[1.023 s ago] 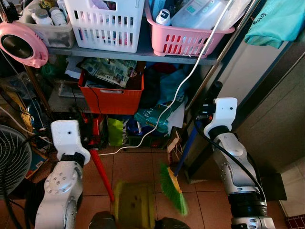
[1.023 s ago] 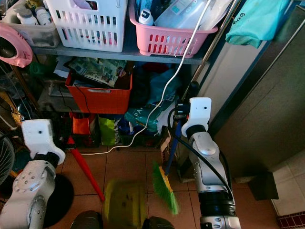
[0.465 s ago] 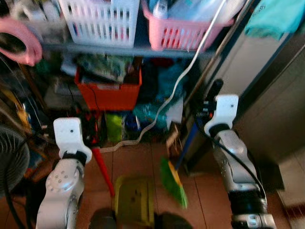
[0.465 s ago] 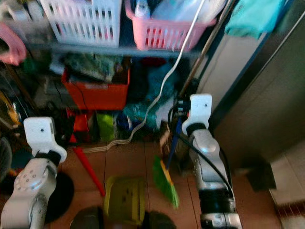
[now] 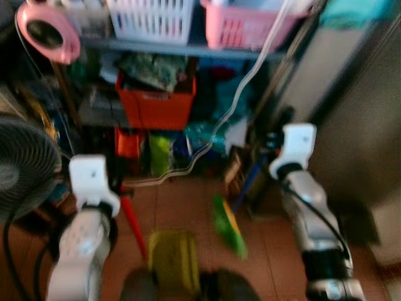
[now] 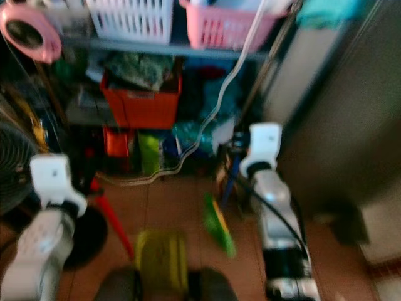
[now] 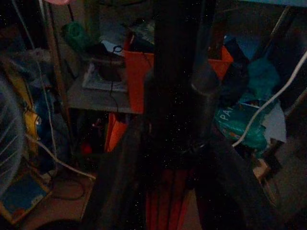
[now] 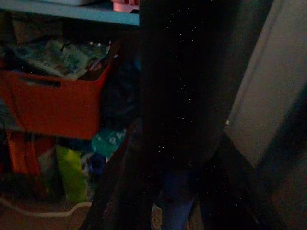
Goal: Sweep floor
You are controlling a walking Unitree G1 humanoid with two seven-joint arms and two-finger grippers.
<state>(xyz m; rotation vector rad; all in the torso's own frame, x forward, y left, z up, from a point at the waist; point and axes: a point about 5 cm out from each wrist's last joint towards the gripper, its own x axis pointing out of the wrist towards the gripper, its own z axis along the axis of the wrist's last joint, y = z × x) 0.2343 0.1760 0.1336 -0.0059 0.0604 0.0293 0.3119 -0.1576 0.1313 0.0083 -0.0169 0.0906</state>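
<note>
Two tools are held: the right gripper [image 8: 180,201] clamps the blue-handled broom [image 5: 229,224], green bristles above the tiled floor [image 5: 188,207]; the left gripper [image 7: 172,191] clamps the red-handled yellow dustpan [image 5: 170,260].

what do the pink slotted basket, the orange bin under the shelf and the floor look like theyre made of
The pink slotted basket looks like moulded plastic: even colour, with regular slots cut in its wall. The orange bin also looks plastic, with smooth, solid, matte sides. The floor appears to be reddish-brown ceramic or terracotta tile, since faint grout lines cross it; blur leaves its finish open.
</note>
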